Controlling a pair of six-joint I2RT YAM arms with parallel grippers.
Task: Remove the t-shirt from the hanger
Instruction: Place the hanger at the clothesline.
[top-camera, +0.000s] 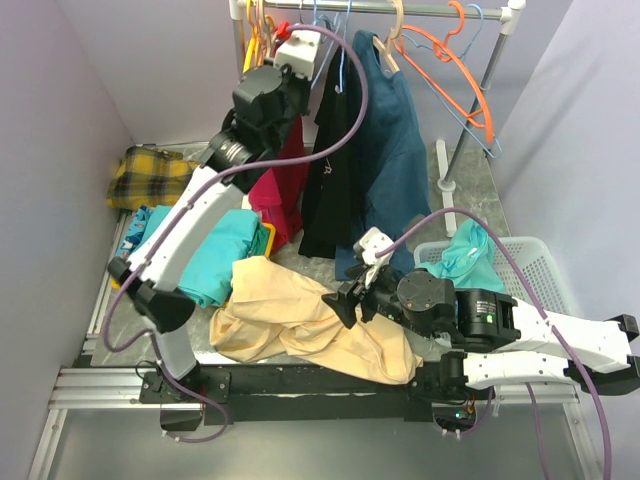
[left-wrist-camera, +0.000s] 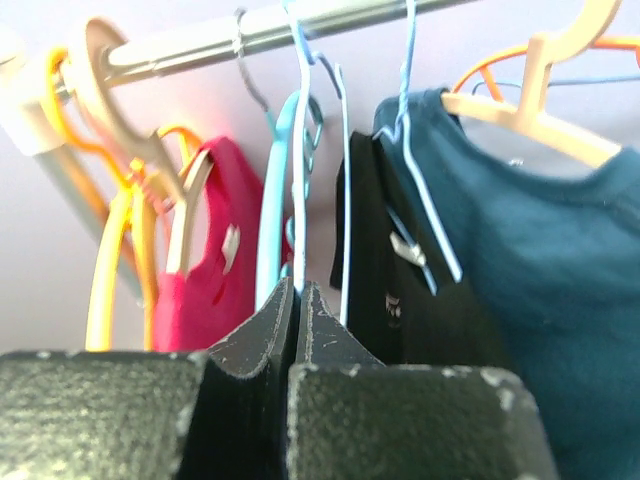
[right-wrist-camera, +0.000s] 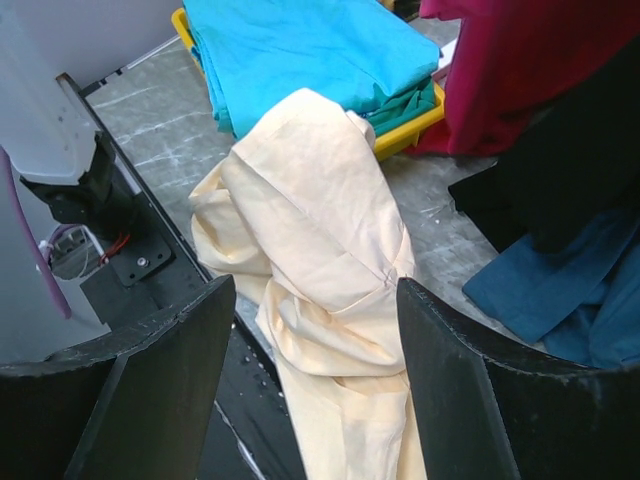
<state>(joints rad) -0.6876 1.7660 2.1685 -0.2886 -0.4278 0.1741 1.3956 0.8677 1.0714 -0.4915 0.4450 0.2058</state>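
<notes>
While the cream t-shirt (top-camera: 300, 320) lies in a crumpled heap on the near part of the table (right-wrist-camera: 170, 110), off any hanger, the right gripper (right-wrist-camera: 315, 300) hangs well above it with its jaws spread wide and nothing in them. Far back and up high, the left gripper (left-wrist-camera: 300, 300) has its jaws pressed together on the thin wire of a light blue hanger (left-wrist-camera: 297, 180). That hanger hooks on the rail (left-wrist-camera: 300, 25) between a red shirt (left-wrist-camera: 215, 260) and a black shirt (left-wrist-camera: 400, 290).
</notes>
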